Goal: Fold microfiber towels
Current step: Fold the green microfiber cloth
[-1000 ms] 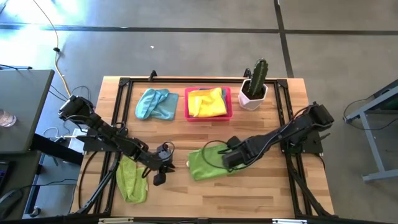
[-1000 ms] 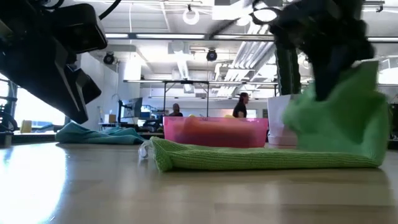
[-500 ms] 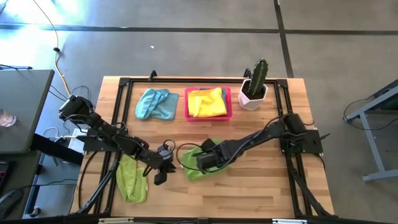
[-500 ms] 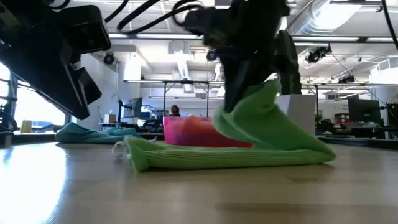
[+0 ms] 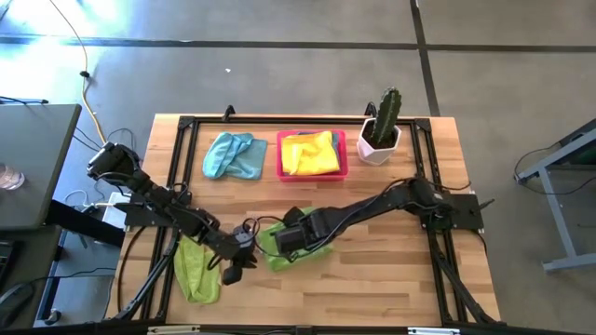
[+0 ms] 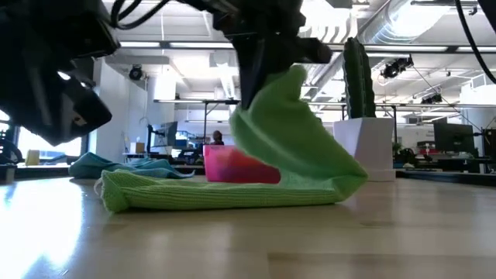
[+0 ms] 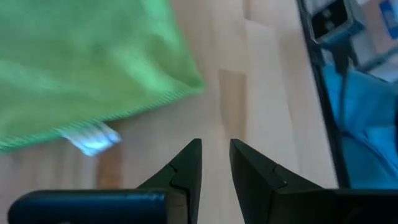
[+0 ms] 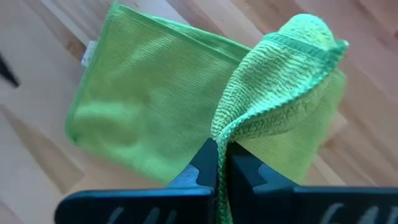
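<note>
The lime green towel [image 5: 296, 246] is lying near the middle of the worktop [image 5: 372, 288], toward its front half, with one edge lifted and doubled back over the rest. In the low view its lower layer [image 6: 217, 192] is resting flat on the wood while the raised flap is rising steeply over it. The right gripper [image 8: 219, 163] is clenched on that raised hem, with the cloth draping to both sides of its fingers. The right arm is reaching long and low across the worktop from its base at the right edge, crossing the bare wood there.

The left gripper [image 7: 214, 163] is hovering just beside the towel's left corner, where a small white tag [image 7: 92, 137] is sticking out; its fingers are standing slightly parted and grasping nothing. The left arm is angling in from the left edge, passing over a second lime green towel [image 5: 196, 270] lying crumpled near the front left.

Bare wood is showing in front of the towel and to its right. Along the back edge a light blue towel [image 5: 233, 155] is lying loose, a pink tray [image 5: 281, 158] is carrying a yellow towel [image 5: 309, 154], and a potted cactus [image 5: 382, 126] is standing well apart from both grippers
</note>
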### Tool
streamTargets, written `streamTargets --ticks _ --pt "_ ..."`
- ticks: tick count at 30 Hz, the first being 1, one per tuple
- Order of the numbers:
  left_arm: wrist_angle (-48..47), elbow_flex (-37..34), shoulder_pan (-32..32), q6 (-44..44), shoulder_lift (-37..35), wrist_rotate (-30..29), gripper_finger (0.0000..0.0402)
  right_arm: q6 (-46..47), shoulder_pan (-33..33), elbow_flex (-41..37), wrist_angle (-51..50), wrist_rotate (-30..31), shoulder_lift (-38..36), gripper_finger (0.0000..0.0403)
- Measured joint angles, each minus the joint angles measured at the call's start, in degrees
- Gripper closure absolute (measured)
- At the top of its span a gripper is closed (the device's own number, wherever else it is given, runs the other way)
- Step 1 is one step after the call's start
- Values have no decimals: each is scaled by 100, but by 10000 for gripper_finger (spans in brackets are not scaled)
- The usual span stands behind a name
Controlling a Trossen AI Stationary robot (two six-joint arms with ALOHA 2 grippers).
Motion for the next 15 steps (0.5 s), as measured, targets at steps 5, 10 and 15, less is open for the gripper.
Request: streamTargets --ticks 5,10,15 --pt "-4 0 -267 -106 0 201 328 -48 -70 390 302 -201 507 403" --pt "-7 0 -522 -105 0 218 328 -59 -98 971 263 -258 977 403" --pt "-77 0 -628 -90 0 215 328 -70 -94 1401 262 -258 1261 403"
